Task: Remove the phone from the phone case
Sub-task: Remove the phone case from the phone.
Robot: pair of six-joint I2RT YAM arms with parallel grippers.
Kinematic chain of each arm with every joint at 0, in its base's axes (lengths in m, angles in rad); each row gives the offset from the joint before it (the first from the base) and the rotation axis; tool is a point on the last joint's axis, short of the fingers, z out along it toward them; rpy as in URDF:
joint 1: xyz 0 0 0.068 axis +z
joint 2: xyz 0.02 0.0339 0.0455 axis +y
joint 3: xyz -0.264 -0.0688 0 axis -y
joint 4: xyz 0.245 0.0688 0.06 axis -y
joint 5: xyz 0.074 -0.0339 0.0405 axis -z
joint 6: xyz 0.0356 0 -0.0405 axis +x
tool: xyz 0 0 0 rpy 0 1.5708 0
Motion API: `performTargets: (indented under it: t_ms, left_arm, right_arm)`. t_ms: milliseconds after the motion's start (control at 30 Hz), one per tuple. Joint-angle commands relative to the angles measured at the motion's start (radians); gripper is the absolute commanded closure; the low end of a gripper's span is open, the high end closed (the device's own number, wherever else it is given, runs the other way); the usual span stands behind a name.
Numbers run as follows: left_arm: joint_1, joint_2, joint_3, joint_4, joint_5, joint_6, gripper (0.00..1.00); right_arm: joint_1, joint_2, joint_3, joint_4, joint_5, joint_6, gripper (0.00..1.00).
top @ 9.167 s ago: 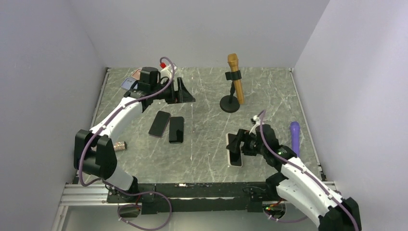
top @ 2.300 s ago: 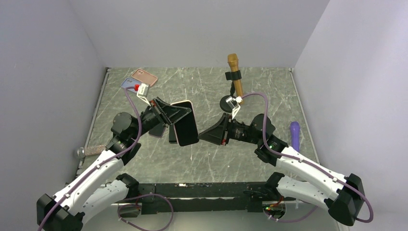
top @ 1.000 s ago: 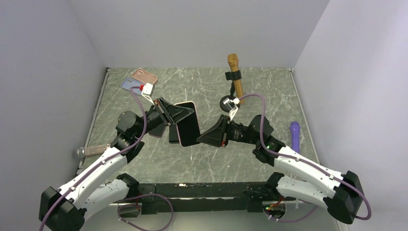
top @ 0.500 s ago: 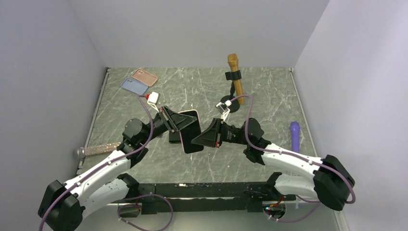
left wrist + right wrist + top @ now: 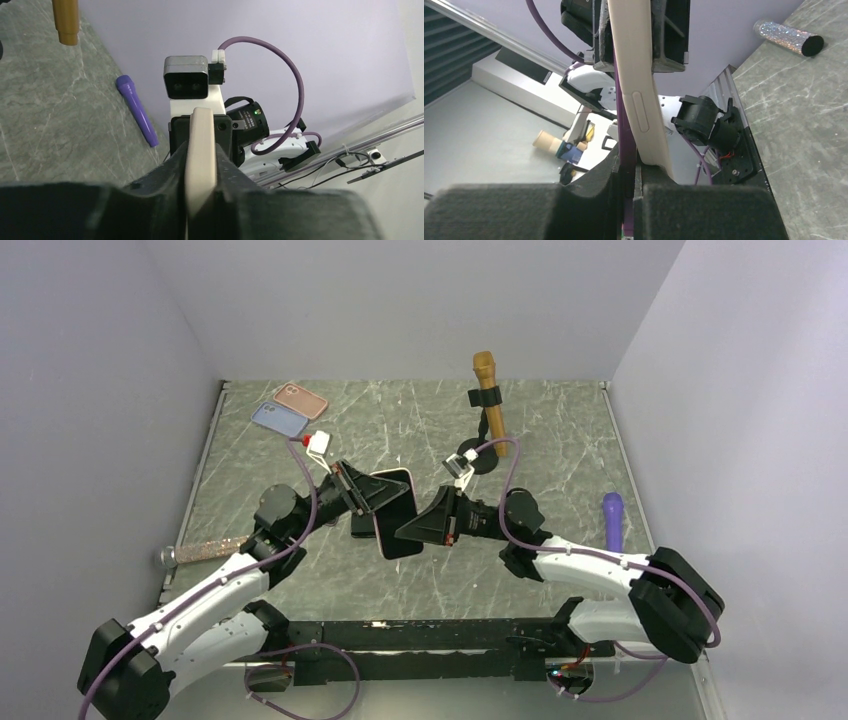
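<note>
**Two grippers now pinch one cased phone**

The phone (image 5: 392,515), in its pale phone case (image 5: 636,75), hangs tilted in the air over the middle of the table. The left gripper (image 5: 385,490) clamps the case at its far-left end. The right gripper (image 5: 402,531), jaws apart a second ago, has now closed them on the phone's own near-right edge. With both ends pinned, I judge the peeling has begun: one arm anchors, the other bends the lip away. A gold microphone (image 5: 488,390) stands far behind, well apart.
</note>
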Motion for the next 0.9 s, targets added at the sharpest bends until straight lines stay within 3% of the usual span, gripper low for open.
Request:
performTargets:
  t_ms: [0, 200, 300, 367, 633, 767, 867]
  left_arm:
    - [-0.028, -0.05, 0.067, -0.026, 0.074, 0.02, 0.69]
    - [-0.015, -0.125, 0.107, -0.171, 0.059, 0.13, 0.29]
    - [-0.014, -0.178, 0.173, -0.356, 0.025, 0.254, 0.08]
    - [-0.014, -0.22, 0.231, -0.51, -0.034, 0.348, 0.01]
    - [-0.014, -0.374, 0.387, -1.017, -0.267, 0.664, 0.01]
    - [-0.015, -0.419, 0.426, -1.125, -0.232, 0.766, 0.01]
    - [-0.014, -0.407, 0.438, -1.163, -0.128, 0.78, 0.11]
  right_arm:
    - [0.011, -0.062, 0.037, 0.029, 0.015, -0.023, 1.0]
    - [0.01, -0.129, 0.047, -0.052, 0.026, -0.058, 1.0]
    - [0.009, -0.155, 0.052, -0.09, 0.032, -0.076, 1.0]
    - [0.007, -0.17, 0.05, -0.107, 0.037, -0.082, 1.0]
    - [-0.003, -0.202, 0.05, -0.12, 0.033, -0.087, 1.0]
    - [-0.003, -0.212, 0.059, -0.133, 0.024, -0.108, 1.0]
    - [-0.003, -0.222, 0.06, -0.147, 0.025, -0.125, 1.0]
